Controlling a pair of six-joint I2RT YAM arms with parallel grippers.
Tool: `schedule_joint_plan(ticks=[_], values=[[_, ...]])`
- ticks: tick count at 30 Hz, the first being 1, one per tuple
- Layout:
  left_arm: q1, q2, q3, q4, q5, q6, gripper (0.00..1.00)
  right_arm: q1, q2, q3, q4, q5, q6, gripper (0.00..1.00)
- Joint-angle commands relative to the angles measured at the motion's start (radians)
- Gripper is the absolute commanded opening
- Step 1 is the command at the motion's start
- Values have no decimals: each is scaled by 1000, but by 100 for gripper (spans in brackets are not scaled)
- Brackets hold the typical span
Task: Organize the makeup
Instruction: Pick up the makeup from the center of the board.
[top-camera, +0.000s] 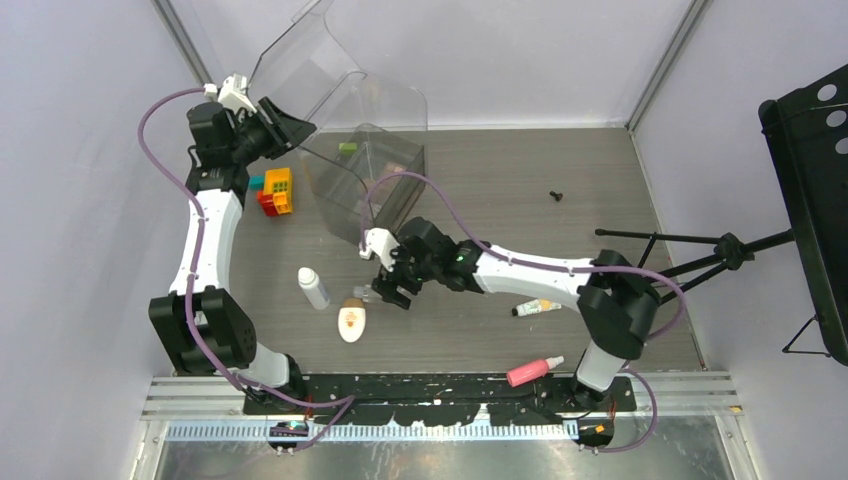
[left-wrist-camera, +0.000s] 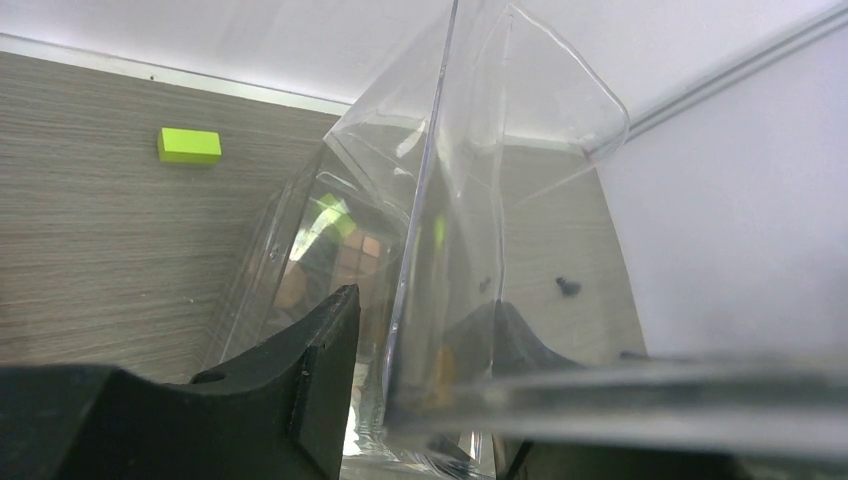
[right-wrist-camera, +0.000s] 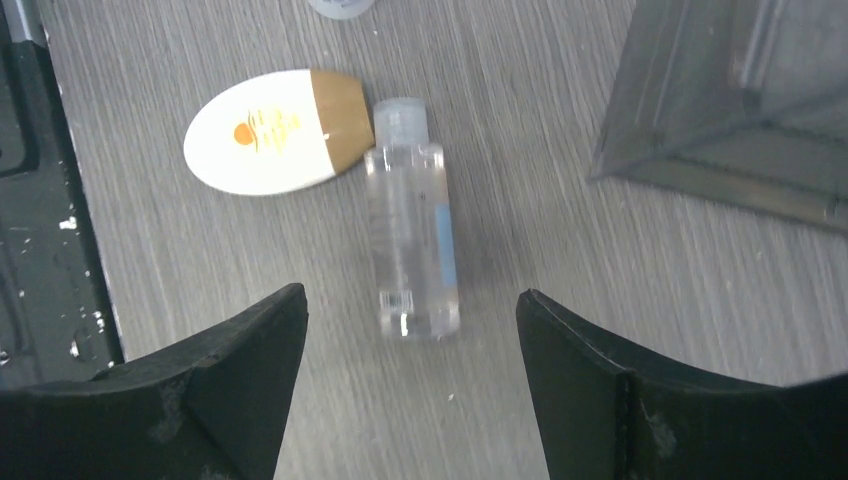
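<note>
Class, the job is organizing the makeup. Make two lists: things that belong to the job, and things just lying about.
Belongs to the job: clear bottle, white oval bottle, white bottle, cream tube, pink bottle; probably also the clear case, gripped by the left tool.

Just lying about: toy bricks, green brick, small black piece.

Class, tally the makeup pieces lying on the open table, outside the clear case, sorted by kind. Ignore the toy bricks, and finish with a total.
Bottles: 4 (white bottle, clear bottle, pink bottle, white oval bottle)
Tubes: 1 (cream tube)
Total: 5
</note>
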Motion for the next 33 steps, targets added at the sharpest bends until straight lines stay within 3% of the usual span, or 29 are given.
schedule_joint_plan(ticks=[1, 8, 14, 21, 28, 33], values=[[42, 37, -6, -122, -88, 30, 39, 28, 91, 116, -69, -39, -144, 81], [48, 37, -7, -116, -82, 25, 39, 69, 202, 208, -130, 89, -234, 77], [54, 36, -11, -111, -74, 17, 39, 74, 260, 256, -163, 107, -263, 75], [56, 37, -13, -106, -69, 14, 39, 79, 336, 333, -238, 133, -277, 61], [58, 36, -14, -105, -69, 13, 39, 80, 353, 339, -293, 116, -281, 60], [60, 37, -16, -106, -69, 13, 39, 81, 369, 375, -378, 132, -259, 41]])
